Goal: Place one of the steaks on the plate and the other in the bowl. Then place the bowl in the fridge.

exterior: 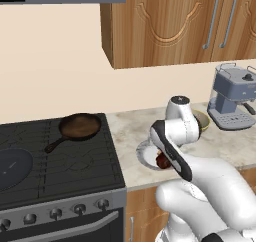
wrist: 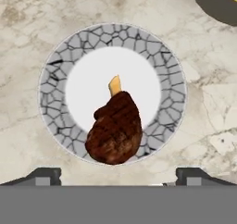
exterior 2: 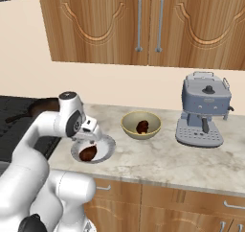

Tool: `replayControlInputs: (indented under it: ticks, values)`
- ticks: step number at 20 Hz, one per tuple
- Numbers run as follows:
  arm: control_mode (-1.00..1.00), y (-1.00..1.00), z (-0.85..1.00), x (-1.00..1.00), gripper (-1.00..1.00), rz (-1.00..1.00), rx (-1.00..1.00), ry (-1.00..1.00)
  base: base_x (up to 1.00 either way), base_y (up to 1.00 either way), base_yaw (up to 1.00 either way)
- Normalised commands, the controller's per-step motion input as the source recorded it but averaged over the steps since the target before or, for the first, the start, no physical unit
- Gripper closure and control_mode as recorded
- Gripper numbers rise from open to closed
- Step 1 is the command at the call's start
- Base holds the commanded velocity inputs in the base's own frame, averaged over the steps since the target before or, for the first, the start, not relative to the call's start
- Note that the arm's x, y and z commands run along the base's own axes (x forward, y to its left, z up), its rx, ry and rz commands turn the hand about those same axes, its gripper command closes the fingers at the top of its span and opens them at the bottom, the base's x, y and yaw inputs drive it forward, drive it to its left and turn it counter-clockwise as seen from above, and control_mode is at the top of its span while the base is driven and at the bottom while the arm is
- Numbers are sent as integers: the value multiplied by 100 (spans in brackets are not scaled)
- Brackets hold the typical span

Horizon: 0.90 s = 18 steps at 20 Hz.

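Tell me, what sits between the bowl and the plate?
Nothing: in the right base view, bare marble counter separates the olive-tan bowl from the round white grey-rimmed plate.

On the marble counter beside the black stove, where a skillet sits, the white arm partly covers a plate holding a steak, a bowl and coffee machine behind it.

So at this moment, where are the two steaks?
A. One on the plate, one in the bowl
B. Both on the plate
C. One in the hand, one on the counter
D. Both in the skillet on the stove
A: one steak lies on the plate below the open hand, and the other steak sits in the bowl beside it.
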Motion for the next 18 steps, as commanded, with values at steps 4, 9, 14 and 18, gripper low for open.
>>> replayControlInputs:
  ticks: [4,9,14,18]
  values:
    - [-100,0,33,-100,-100,0,0,0,0,0,0]
    - [-100,0,31,-81,-100,0,0,-10,0,0,0]
    - [-100,0,0,-9,-100,0,0,-2,0,0,0]
    - [100,0,0,-18,-100,0,0,0,-19,0,0]
